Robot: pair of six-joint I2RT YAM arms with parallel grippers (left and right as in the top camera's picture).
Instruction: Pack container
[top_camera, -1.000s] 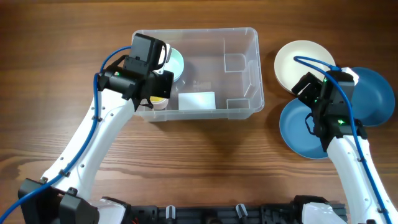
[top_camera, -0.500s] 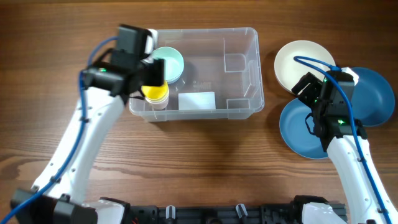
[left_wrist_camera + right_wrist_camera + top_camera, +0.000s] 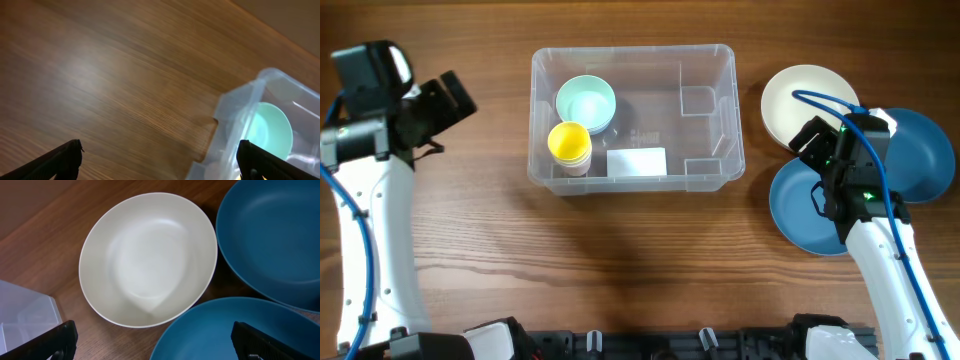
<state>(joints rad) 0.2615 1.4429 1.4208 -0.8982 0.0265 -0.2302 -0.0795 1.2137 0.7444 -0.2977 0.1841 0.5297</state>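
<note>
The clear container [image 3: 712,120] stands at the table's centre. Inside it, at its left end, sit a mint bowl [image 3: 585,102] and a yellow cup stack [image 3: 569,145], with a white label [image 3: 636,161] on the base. My left gripper [image 3: 448,118] hovers open and empty over bare wood, left of the container. In the left wrist view, the left gripper [image 3: 160,160] faces bare wood, with the container's corner [image 3: 235,115] and the mint bowl [image 3: 267,130] at the right. My right gripper [image 3: 808,168] is open over the bowls at the right. The right gripper [image 3: 155,335] holds nothing.
A cream bowl [image 3: 808,100] lies right of the container, with two blue bowls [image 3: 915,150] [image 3: 810,215] beside it. The right wrist view shows the cream bowl [image 3: 147,260] left of the blue bowls [image 3: 270,235] [image 3: 215,330]. Bare wood lies left of and in front of the container.
My left gripper let go of the yellow cup stack inside the container, opened wide and pulled away to the left. The right arm has not moved.
</note>
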